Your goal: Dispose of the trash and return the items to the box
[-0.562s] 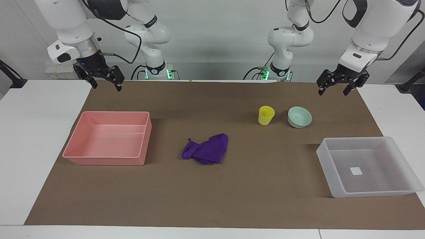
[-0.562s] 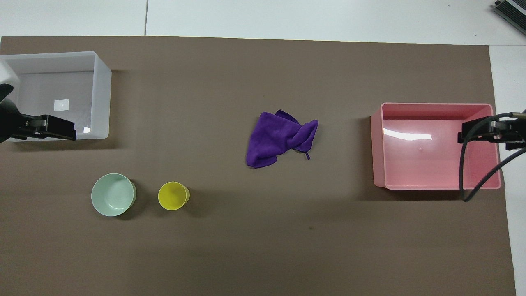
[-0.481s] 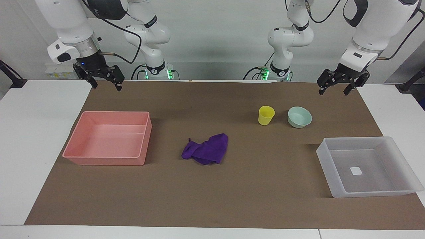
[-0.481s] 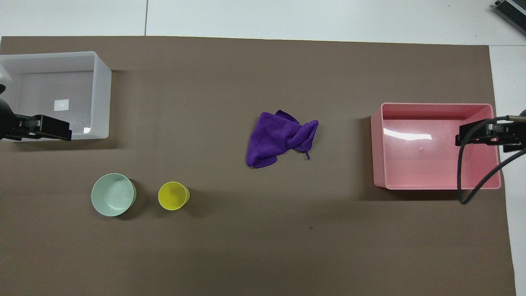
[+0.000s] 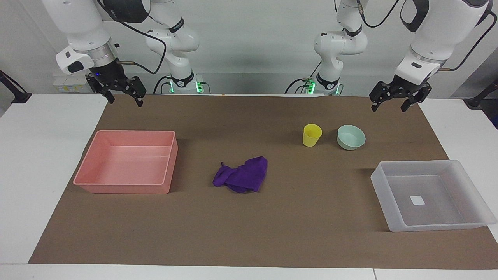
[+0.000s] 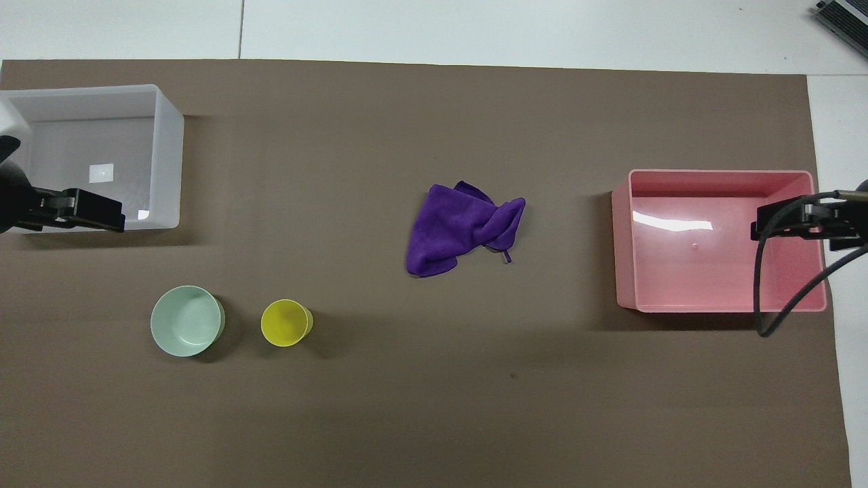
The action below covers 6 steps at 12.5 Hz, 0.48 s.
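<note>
On the matte brown mat [image 5: 249, 233] lies a crumpled purple rag [image 5: 242, 175] (soft, folded), both claws spread, empty.

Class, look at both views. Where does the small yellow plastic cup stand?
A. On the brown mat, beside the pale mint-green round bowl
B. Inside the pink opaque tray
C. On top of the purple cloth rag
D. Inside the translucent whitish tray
A: the small yellow plastic cup stands upright on the brown mat right beside the pale mint-green round bowl, with both trays empty.
</note>
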Available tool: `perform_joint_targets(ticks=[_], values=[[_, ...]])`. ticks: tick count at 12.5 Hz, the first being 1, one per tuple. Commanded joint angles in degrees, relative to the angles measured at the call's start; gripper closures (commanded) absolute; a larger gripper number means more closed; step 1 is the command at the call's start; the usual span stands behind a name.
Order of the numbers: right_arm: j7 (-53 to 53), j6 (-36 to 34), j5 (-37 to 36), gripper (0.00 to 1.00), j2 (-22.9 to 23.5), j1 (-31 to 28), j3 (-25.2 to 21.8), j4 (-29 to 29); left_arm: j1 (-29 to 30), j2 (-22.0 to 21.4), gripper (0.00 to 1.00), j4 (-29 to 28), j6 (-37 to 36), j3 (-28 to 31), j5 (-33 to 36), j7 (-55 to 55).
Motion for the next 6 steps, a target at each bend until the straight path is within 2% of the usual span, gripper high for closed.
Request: perform_joint_targets(ticks=[1,6], values=[[-1.2,0.9,1.0,0.00,-1.1,-0.2,0.1,-1.2,-0.8,0.9,0.00,1.6,-1.8,0.3,2.4,0.2],[-1.3,1.0,1.0,0.00,-1.1,0.9,0.1,-1.2,0.0,1.1,0.00,1.6,-3.0,0.4,2.0,0.2]])
